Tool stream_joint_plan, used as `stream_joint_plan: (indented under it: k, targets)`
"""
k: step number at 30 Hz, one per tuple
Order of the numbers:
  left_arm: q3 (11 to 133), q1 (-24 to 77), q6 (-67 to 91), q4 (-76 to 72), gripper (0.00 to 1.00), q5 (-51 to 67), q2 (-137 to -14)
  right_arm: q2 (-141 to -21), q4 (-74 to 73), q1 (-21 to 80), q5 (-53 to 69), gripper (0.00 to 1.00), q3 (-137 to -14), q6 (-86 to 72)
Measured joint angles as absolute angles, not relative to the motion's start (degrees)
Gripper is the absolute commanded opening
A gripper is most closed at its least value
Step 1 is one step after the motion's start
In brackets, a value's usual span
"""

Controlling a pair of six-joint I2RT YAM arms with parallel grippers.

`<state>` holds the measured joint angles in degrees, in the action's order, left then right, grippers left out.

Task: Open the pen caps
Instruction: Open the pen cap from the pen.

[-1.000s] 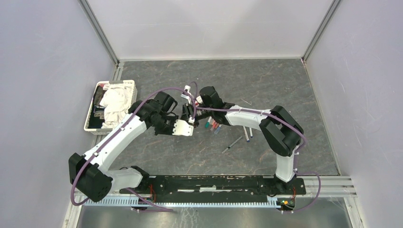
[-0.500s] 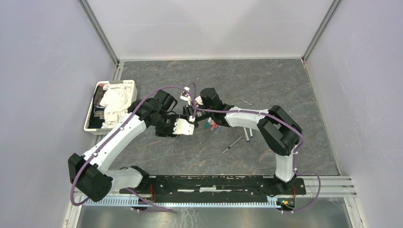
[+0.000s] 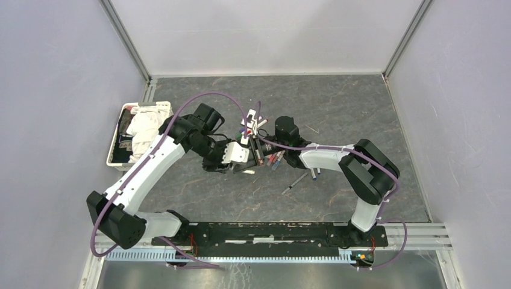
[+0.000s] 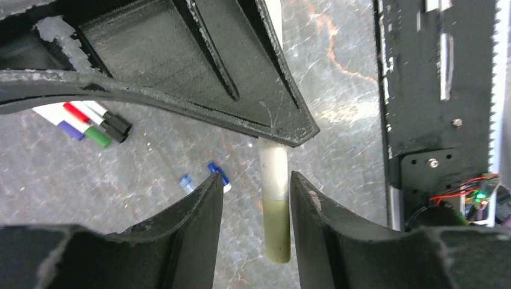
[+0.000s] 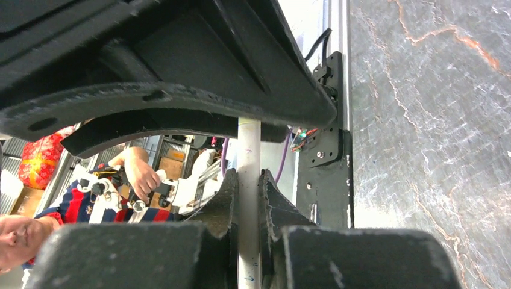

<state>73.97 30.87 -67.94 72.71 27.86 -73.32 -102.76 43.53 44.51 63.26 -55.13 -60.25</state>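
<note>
My right gripper is shut on the white barrel of a pen and holds it above the table. In the left wrist view that pen's olive-green cap hangs between the fingers of my left gripper, which is open, with a clear gap on one side of the cap. In the top view the left gripper and the right gripper meet at mid-table. Loose pens with red, purple, green and black ends lie on the floor. Two blue caps lie near them.
A white basket with white cloth stands at the left. A cluster of pens lies beside the grippers, one pen lies nearer the front and two more pens lie to the right. The black base rail runs along the near edge.
Both grippers have shifted right and slightly toward the front. The right wrist has turned, and the left gripper's jaws now stand around the held pen's green cap.
</note>
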Motion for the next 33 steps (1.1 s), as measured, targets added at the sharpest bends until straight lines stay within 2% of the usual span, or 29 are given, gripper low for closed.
stream_joint_plan:
  k: [4,9,13,15,17,20,25,31,33]
  targets:
    - [74.3,30.9,-67.1,74.3,0.3,31.4,-74.1,-102.1,46.7,44.4,63.9,0.0,-53.7,-60.9]
    - [74.3,30.9,-66.9,75.3,0.27,31.8,-74.3,-102.1,47.5,43.6,64.2,0.0,-52.2,-61.3]
    - [74.3,30.9,-66.9,75.2,0.16,31.4,-74.3,-102.1,47.4,43.4,64.2,0.0,-51.7,-61.1]
    - [74.3,30.8,-66.9,75.2,0.1,31.4,-74.3,-102.0,47.0,43.4,64.1,0.09,-51.7,-60.9]
    - [74.3,30.8,-66.9,75.1,0.03,31.4,-74.3,-102.0,46.8,43.4,64.1,0.24,-51.8,-60.6]
    - [74.3,30.7,-66.9,75.0,0.02,31.5,-74.4,-102.1,45.5,43.7,64.1,0.32,-52.8,-60.2]
    - [74.3,30.7,-66.9,75.3,0.02,31.6,-74.4,-103.3,44.0,45.2,63.9,0.33,-56.5,-59.5]
    - [74.3,30.6,-66.9,74.7,0.02,31.5,-74.5,-104.7,44.0,46.8,64.0,0.31,-57.4,-59.3]
    - [74.1,30.7,-66.9,74.5,0.02,31.5,-74.3,-104.7,43.6,46.8,64.0,0.24,-57.4,-58.9]
